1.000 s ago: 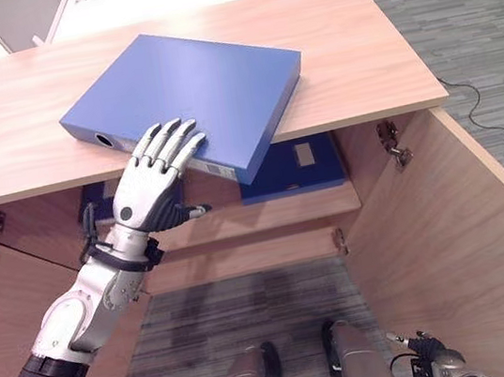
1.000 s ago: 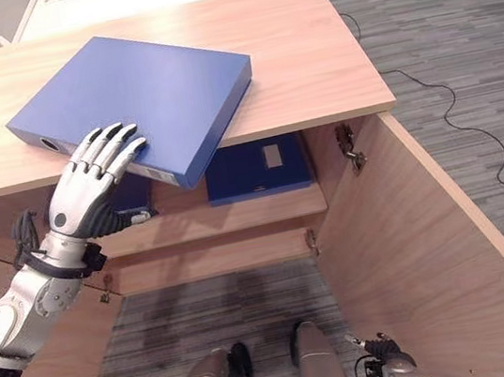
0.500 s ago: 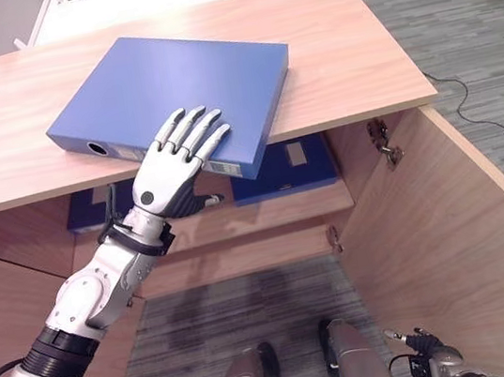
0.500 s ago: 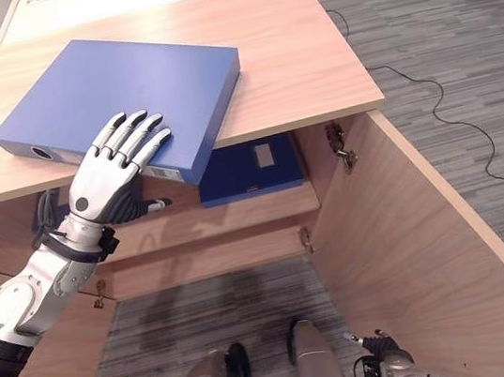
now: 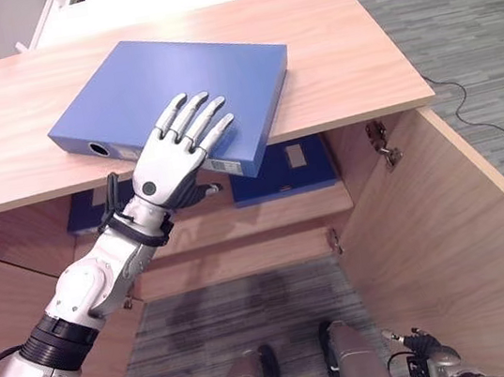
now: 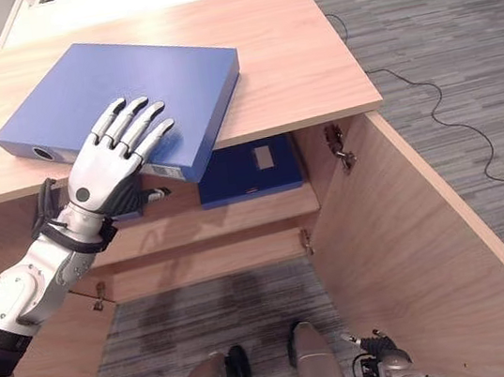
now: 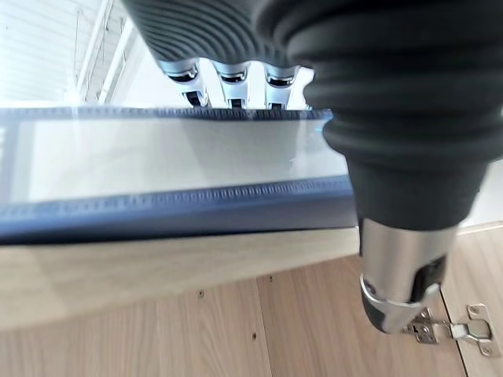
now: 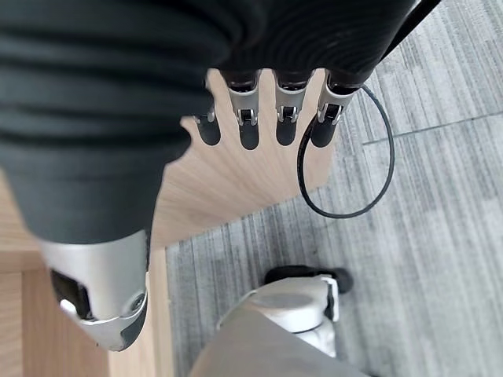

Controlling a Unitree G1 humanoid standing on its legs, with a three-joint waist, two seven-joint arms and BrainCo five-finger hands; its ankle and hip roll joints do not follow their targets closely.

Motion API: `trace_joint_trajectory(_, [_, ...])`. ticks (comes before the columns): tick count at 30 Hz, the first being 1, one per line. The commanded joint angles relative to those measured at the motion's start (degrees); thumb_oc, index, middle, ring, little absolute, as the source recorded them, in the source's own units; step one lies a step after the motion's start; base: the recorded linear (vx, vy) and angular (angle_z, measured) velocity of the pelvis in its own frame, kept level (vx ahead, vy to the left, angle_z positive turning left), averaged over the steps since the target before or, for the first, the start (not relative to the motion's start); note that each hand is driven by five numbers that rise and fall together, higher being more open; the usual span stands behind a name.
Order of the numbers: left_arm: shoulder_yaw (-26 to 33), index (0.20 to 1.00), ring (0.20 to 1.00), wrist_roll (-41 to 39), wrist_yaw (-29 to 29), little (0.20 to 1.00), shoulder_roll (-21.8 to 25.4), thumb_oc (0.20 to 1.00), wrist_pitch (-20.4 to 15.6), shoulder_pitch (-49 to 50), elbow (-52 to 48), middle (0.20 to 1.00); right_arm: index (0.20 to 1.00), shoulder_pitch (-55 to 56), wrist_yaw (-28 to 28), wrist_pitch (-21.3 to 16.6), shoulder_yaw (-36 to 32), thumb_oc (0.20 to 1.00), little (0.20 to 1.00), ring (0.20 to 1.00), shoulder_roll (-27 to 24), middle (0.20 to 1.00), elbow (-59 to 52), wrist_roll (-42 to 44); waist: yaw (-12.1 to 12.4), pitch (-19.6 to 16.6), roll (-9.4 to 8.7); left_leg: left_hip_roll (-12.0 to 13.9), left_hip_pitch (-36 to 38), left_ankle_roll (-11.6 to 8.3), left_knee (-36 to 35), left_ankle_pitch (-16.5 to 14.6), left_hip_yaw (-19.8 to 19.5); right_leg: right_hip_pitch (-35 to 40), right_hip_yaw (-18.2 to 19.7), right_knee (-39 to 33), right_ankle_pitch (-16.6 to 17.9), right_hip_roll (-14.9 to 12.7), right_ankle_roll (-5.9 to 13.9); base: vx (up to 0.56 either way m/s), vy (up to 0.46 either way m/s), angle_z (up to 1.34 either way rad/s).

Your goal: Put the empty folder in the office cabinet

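Blue folder (image 5: 176, 95) lies flat on cabinet top (image 5: 345, 51), corner over front edge; left hand (image 5: 175, 152) spread flat on it, thumb under. Right hand (image 8: 259, 118) low, fingers straight, holding nothing

Both head eyes looked down on the same table (image 5: 345, 51) and open cabinet (image 5: 446, 216); wrist cams sat super close, left facing the folder (image 7: 157, 173) edge, right facing floor (image 8: 440, 236).

Bright, even light from above, soft shadow inside the cabinet (image 5: 240, 238) under its top, white glare on the blue folder (image 7: 157, 169), blurry dark hand cover up close.
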Motion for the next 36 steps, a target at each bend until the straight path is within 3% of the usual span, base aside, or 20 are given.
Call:
trace_joint_trajectory(1, [3.8, 1.0, 1.0, 1.3, 3.2, 1.0, -0.2, 1.0, 1.8, -4.1, -2.7, 1.0, 1.0, -0.1, -0.7, -0.5, 0.7, 1.0, 1.0, 1.0, 0.1, 1.0, 2.7, -1.4, -0.5, -1.2, 0.53, -0.9, -2.8, 2.4, -1.9, -1.4, -5.0, 1.1, -1.5, -2.7, 1.9, 0.1, 0.27, 0.0, 0.0, 0.0])
trace_joint_trajectory(18, [1.0, 1.0, 1.0, 4.1, 3.6, 1.0, -0.7, 1.0, 5.0, -9.7, 0.4, 1.0, 1.0, -0.7, -0.9, -0.3, 1.9, 1.0, 1.0, 1.0, 0.2, 1.0, 2.6, -1.7, -1.0, -2.0, 0.55, -0.4, -4.6, 2.38, -0.7, -1.5, -4.9, -0.5, -1.2, -1.9, 1.8, 0.1, 0.14, 0.0, 0.0, 0.0])
trace_joint_trajectory(19, [1.0, 0.451, 0.451, 4.0, 3.3, 0.451, -0.8, 0.451, 5.3, -9.6, 0.7, 0.451, 1.0, -0.5, -0.9, -0.3, 2.0, 1.0, 1.0, 1.0, 0.2, 1.0, 2.2, -1.7, -1.1, -1.9, 0.58, -0.3, -4.5, 2.34, -0.2, -2.1, -4.8, -0.4, -1.1, -1.5, 1.3, 0.2, 0.18, 0.0, -0.002, -0.04])
trace_joint_trajectory(20, [1.4, 0.2, 0.2, 3.8, 3.2, 0.2, -1.0, 0.2, 5.2, -9.3, 0.5, 0.2, 1.0, -0.5, -0.9, -0.3, 1.9, 1.0, 1.0, 1.0, 0.3, 1.0, 2.0, -1.7, -1.0, -1.9, 0.51, -0.3, -4.8, 2.4, -0.3, -1.6, -4.9, -0.7, -1.1, -1.6, 1.8, 0.2, 0.06, 0.0, -0.001, -0.04])
trace_joint_trajectory(36, [5.2, 0.2, 0.2, -2.3, -2.4, 0.2, -3.0, 0.2, 3.2, -3.1, -1.3, 0.2, 1.0, 0.9, -0.1, -0.3, 1.8, 1.0, 1.0, 1.0, 0.6, 1.0, -1.0, -1.7, -1.0, -1.4, 0.34, -0.3, -5.6, 2.51, 0.4, -1.7, -4.7, -1.3, -0.8, -1.2, 1.8, 0.5, -0.16, 0.0, 0.0, 0.0])
